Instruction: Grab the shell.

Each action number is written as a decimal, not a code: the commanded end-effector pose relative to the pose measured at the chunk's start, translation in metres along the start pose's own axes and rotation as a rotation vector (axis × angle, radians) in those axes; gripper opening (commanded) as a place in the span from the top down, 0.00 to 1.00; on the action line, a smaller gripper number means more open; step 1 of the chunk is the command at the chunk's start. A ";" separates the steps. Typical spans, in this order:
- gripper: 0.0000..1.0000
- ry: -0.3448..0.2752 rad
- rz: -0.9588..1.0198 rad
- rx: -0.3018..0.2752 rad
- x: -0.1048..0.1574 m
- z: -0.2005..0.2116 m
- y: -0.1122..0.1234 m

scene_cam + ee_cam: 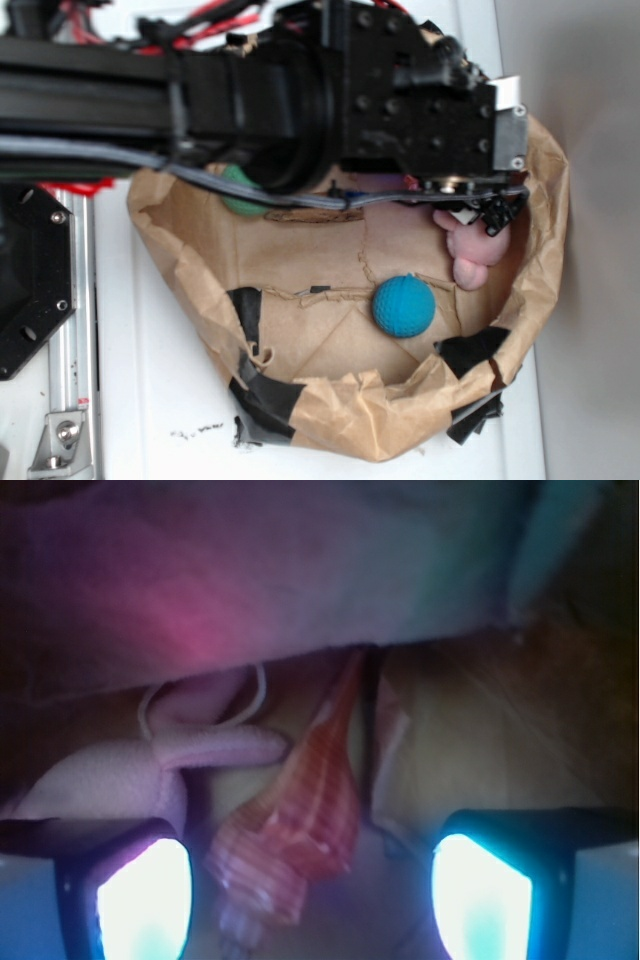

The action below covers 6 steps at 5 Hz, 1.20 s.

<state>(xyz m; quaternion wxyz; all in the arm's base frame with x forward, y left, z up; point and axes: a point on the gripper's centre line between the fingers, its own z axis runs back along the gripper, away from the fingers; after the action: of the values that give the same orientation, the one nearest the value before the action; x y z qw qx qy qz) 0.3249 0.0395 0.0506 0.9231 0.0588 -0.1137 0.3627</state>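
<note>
While the fingers [482,898] stand spread, the shell [305,820] lies on crumpled brown paper [310,340].

One orange-tan spiral shell [300,820] shows in the wrist view, along with one pink plush bunny [150,765] and two glowing gripper fingers [140,895]. The exterior view counts one blue ball [403,305], one green object [240,192] partly hidden under the arm, and one crumpled brown paper nest [350,410] patched with several strips of black tape [470,350].
</note>
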 end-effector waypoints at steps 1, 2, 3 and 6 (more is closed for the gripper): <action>0.00 -0.021 -0.012 -0.032 0.014 -0.009 -0.011; 0.00 0.053 -0.079 0.001 -0.011 -0.032 -0.009; 1.00 0.077 -0.141 -0.029 -0.042 -0.024 -0.011; 1.00 0.056 -0.267 -0.163 -0.069 0.044 -0.029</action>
<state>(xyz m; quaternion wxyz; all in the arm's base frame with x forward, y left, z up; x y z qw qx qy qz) 0.2846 -0.0380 0.0580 0.9683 0.0025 -0.0798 0.2365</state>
